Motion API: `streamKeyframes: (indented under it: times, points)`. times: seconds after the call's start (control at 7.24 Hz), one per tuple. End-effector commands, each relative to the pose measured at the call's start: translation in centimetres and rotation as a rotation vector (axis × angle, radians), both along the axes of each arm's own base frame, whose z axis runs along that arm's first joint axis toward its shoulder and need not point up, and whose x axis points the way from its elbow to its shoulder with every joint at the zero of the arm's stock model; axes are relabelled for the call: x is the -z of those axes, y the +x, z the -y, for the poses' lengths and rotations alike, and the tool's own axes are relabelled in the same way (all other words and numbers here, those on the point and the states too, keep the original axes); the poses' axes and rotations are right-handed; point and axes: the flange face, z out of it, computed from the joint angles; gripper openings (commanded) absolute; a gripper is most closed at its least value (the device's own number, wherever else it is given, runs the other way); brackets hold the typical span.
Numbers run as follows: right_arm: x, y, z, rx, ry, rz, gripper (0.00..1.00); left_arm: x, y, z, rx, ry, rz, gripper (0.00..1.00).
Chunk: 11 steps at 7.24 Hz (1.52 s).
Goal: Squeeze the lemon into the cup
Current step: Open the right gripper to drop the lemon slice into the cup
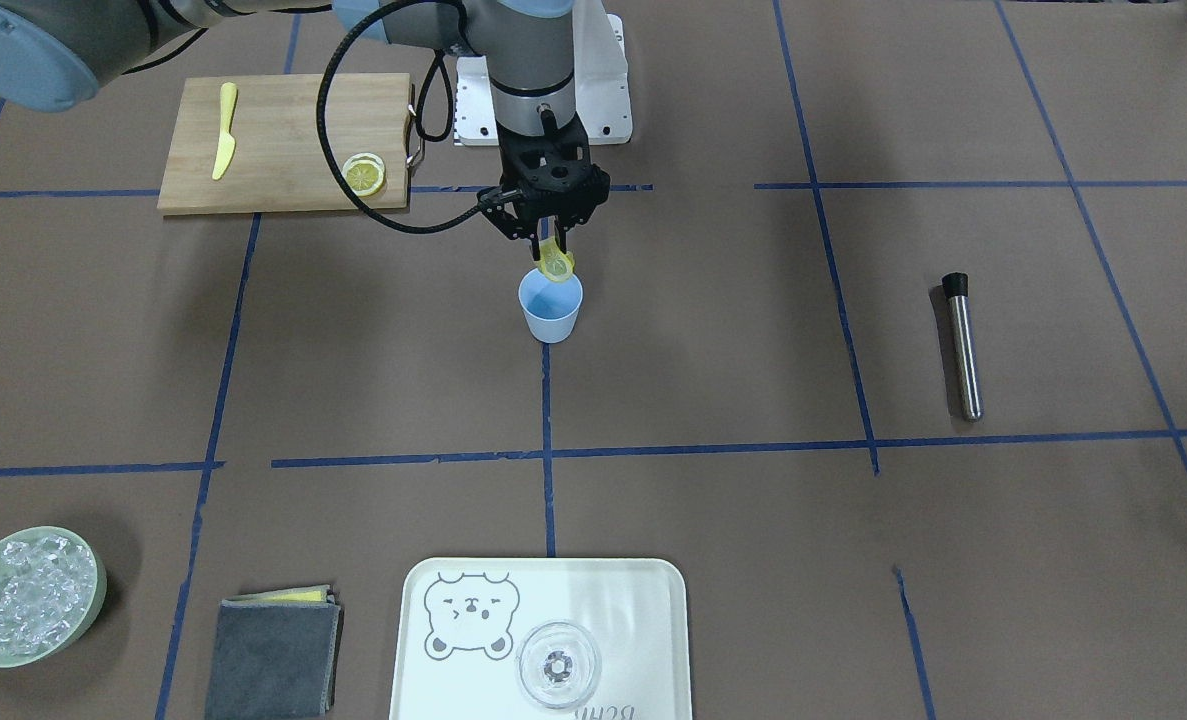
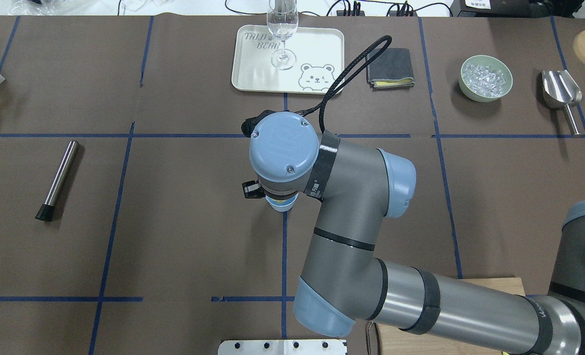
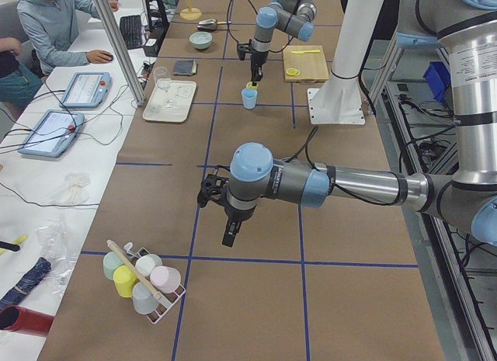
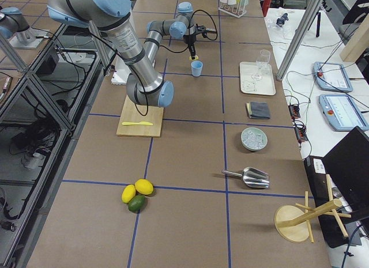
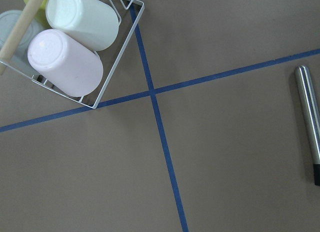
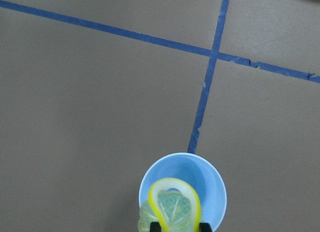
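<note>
My right gripper (image 1: 551, 248) hangs straight down over the light blue cup (image 1: 551, 310) and is shut on a lemon slice (image 1: 556, 263). The slice is pinched and bent, just above the cup's rim. In the right wrist view the folded slice (image 6: 174, 204) sits over the cup's mouth (image 6: 212, 179). From overhead the arm hides all but a bit of the cup (image 2: 281, 205). A second lemon slice (image 1: 364, 174) lies on the cutting board (image 1: 283, 140). My left gripper (image 3: 231, 235) hovers over bare table far from the cup; I cannot tell whether it is open or shut.
A yellow plastic knife (image 1: 224, 130) lies on the board. A steel muddler (image 1: 963, 345) lies towards my left. A white tray (image 1: 643, 620) with a clear glass (image 1: 558, 665), a grey cloth (image 1: 273, 655) and a green bowl of ice (image 1: 28, 595) stand along the far edge. A cup rack (image 5: 75, 47) is below my left wrist.
</note>
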Motion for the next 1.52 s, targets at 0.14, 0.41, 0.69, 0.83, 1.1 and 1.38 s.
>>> streamKeyframes:
  times: [0.14,0.41,0.69,0.83,1.1,1.38]
  points:
    - [-0.7,-0.8,0.7,-0.004,-0.009,-0.017,0.36,0.1,0.0,0.0,0.0,0.001,0.0,1.0]
    - [-1.1,-0.9,0.7,-0.004,-0.011,-0.021,0.52,0.0,0.0,0.0,0.0,0.0,0.0,1.0]
    - [-1.3,-0.9,0.7,0.003,-0.006,-0.025,0.62,0.0,0.0,0.0,0.0,0.0,0.0,1.0]
    - [-1.3,-0.9,0.7,0.003,-0.007,-0.027,0.74,0.1,0.0,0.0,0.0,0.001,0.0,1.0]
    - [-1.2,-0.8,0.6,0.004,-0.007,-0.024,0.99,0.0,-0.1,-0.1,0.002,-0.002,0.0,1.0]
    - [-1.6,1.3,2.9,0.007,-0.044,-0.006,0.99,-0.5,-0.1,0.0,0.003,-0.007,0.012,1.0]
